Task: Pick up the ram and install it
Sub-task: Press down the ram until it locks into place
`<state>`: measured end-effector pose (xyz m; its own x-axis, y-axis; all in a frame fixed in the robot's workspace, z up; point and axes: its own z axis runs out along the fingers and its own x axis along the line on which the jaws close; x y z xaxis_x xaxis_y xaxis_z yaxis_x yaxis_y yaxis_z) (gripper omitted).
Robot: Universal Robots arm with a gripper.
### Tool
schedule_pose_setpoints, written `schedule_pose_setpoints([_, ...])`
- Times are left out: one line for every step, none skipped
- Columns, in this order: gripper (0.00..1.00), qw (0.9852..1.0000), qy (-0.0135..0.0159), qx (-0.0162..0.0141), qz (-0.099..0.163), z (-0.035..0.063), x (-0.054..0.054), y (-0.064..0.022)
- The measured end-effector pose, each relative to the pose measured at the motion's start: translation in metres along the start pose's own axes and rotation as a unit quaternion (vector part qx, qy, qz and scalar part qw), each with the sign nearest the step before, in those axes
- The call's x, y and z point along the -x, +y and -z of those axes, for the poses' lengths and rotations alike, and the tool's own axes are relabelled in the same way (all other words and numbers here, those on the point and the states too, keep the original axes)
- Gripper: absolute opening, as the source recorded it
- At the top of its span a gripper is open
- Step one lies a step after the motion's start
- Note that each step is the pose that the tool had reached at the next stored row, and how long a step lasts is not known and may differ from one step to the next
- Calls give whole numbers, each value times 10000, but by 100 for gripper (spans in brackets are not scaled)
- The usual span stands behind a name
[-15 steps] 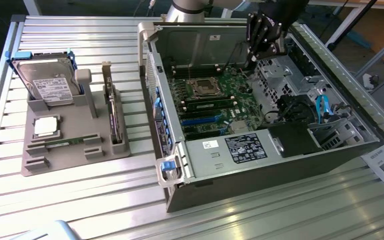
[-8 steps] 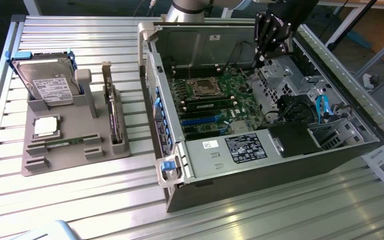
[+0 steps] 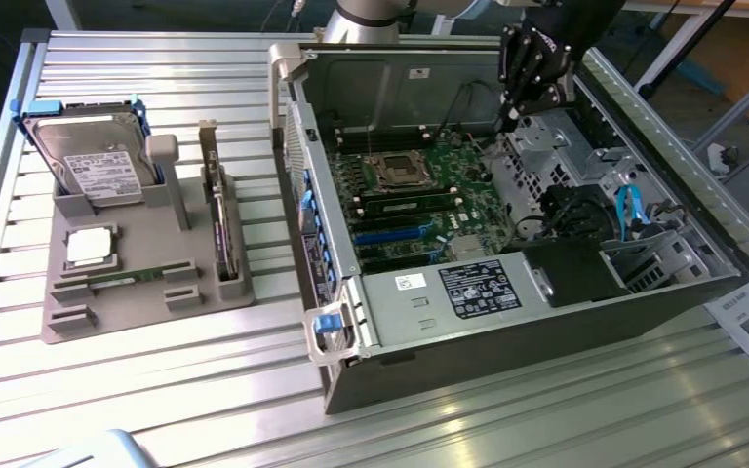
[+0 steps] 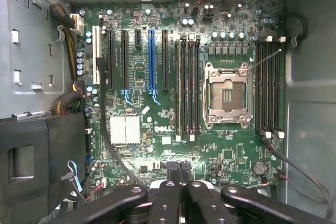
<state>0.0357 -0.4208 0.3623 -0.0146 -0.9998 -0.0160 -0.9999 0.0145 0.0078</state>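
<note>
The ram [image 3: 128, 280] is a thin green stick lying flat in a front slot of the grey holder [image 3: 140, 312], at the exterior view's left. My gripper [image 3: 513, 119] hangs over the open computer case [image 3: 479, 312], far from the ram, with its fingers pressed together and nothing between them. In the wrist view the shut gripper [image 4: 179, 170] points down at the green motherboard [image 4: 142, 150]. Long dark memory slots [image 4: 188, 87] run beside the empty processor socket [image 4: 226, 95], and more memory slots [image 4: 268, 87] lie on its other side.
The holder also carries a silver hard drive [image 3: 89, 166], a small square processor chip [image 3: 89, 248] and a dark board standing on edge [image 3: 225, 234]. The case walls, a black power supply [image 3: 570, 273] and blue cables [image 3: 628, 210] surround the motherboard. Everything rests on a slatted metal table [image 3: 153, 390].
</note>
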Motion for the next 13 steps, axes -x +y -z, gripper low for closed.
schedule_pose_setpoints([10, 10000, 0, -3, 1, -10, 0, -1])
schedule_pose_setpoints([10, 10000, 0, -5, 1, -19, 0, -1])
schedule_pose_setpoints([10, 10000, 0, -8, 1, -32, 0, -1])
schedule_pose_setpoints([10, 10000, 0, -11, 1, -48, -1, -1])
schedule_pose_setpoints([10, 10000, -1, -13, 0, -69, -1, -1])
schedule_pose_setpoints([10, 10000, -1, -13, 1, -80, -1, -1])
schedule_pose_setpoints([10, 10000, -1, -14, 1, -96, -1, -1])
schedule_pose_setpoints([10, 10000, 0, -17, 1, -117, -2, -1])
schedule_pose_setpoints([10, 10000, -1, -19, 0, -130, -2, -1])
schedule_pose_setpoints([10, 10000, 0, -23, 0, -157, -2, -1])
schedule_pose_setpoints([10, 10000, -1, -30, 1, -193, -3, -2])
schedule_pose_setpoints([10, 10000, -1, -33, 1, -206, -3, -2])
schedule_pose_setpoints([10, 10000, -1, -37, 1, -226, -3, -2])
